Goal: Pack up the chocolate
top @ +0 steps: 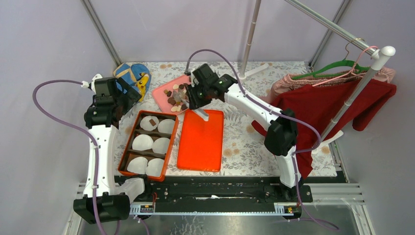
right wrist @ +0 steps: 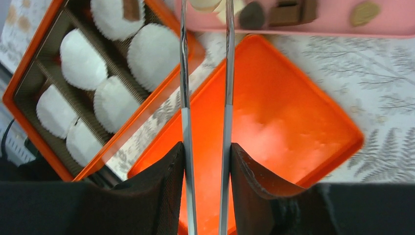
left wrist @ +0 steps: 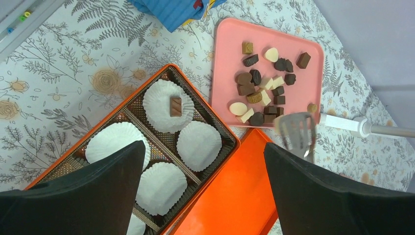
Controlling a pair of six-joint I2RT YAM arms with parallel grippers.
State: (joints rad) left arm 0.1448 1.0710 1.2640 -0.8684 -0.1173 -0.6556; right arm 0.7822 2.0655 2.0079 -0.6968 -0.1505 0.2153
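Note:
Several dark, light-brown and cream pieces of chocolate (top: 175,94) (left wrist: 264,83) lie on a pink tray (top: 161,91) (left wrist: 222,58). One brown piece (top: 153,122) (left wrist: 175,106) rests in a white liner of the orange box (top: 125,152) (left wrist: 161,69) (right wrist: 34,122). My right gripper (top: 192,101) (right wrist: 206,152) is shut on metal tongs (top: 201,115) (left wrist: 295,129) (right wrist: 185,73). The tongs' slotted tip hangs by the tray's near edge, over the chocolates. My left gripper (top: 128,95) (left wrist: 203,196) hangs open off the box's back left corner with nothing in it.
A blue and yellow bag (top: 132,73) (left wrist: 171,12) lies at the back left. A clothes rack pole (top: 250,36) and its white foot (left wrist: 352,125) stand behind the tray. Red and pink garments (top: 333,105) hang at the right.

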